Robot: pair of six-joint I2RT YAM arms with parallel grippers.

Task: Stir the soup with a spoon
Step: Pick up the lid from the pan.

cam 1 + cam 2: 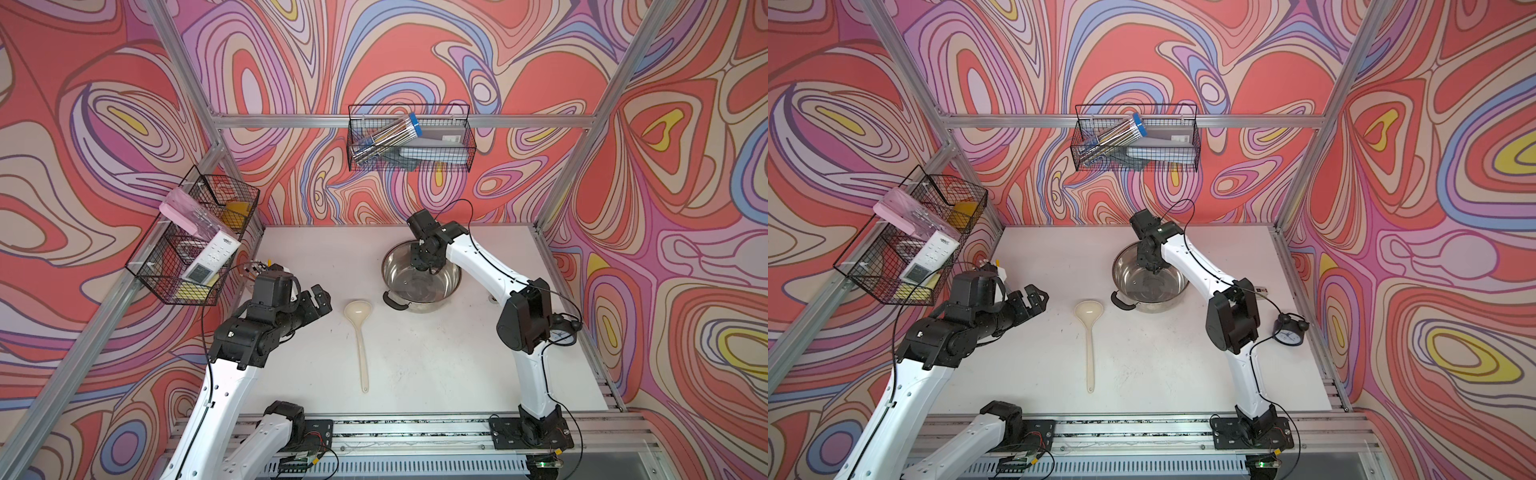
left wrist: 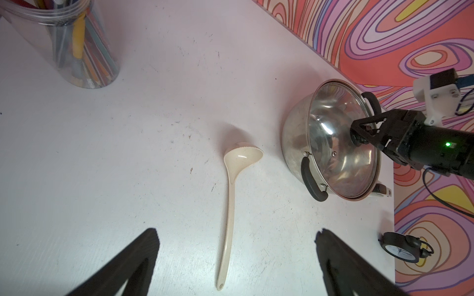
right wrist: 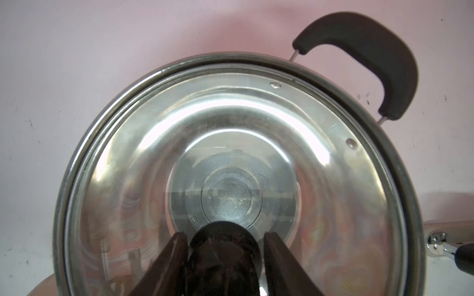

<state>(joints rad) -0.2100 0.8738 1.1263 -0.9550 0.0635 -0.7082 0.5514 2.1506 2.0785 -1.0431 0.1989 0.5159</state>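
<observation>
The spoon (image 1: 360, 332) (image 1: 1089, 332) (image 2: 230, 202), a cream ladle, lies flat on the white table with its bowl toward the steel pot (image 1: 415, 306) (image 1: 1142, 305) (image 2: 292, 143). A glass lid (image 2: 341, 143) (image 3: 230, 123) sits on the pot (image 3: 77, 159). My right gripper (image 1: 423, 269) (image 1: 1152, 268) (image 2: 355, 135) (image 3: 225, 234) reaches down over the lid's middle, its fingers pressed on both sides of the black knob (image 3: 223, 246). My left gripper (image 1: 322, 299) (image 1: 1036, 297) (image 2: 236, 232) hovers wide open left of the spoon, holding nothing. No soup shows through the lid.
A clear jar of pencils (image 2: 77, 43) (image 1: 257, 268) stands at the table's left edge behind my left arm. A black alarm clock (image 1: 1287, 332) (image 2: 402, 251) sits near the right edge. Wire baskets (image 1: 195, 237) (image 1: 409, 137) hang on the left and back walls.
</observation>
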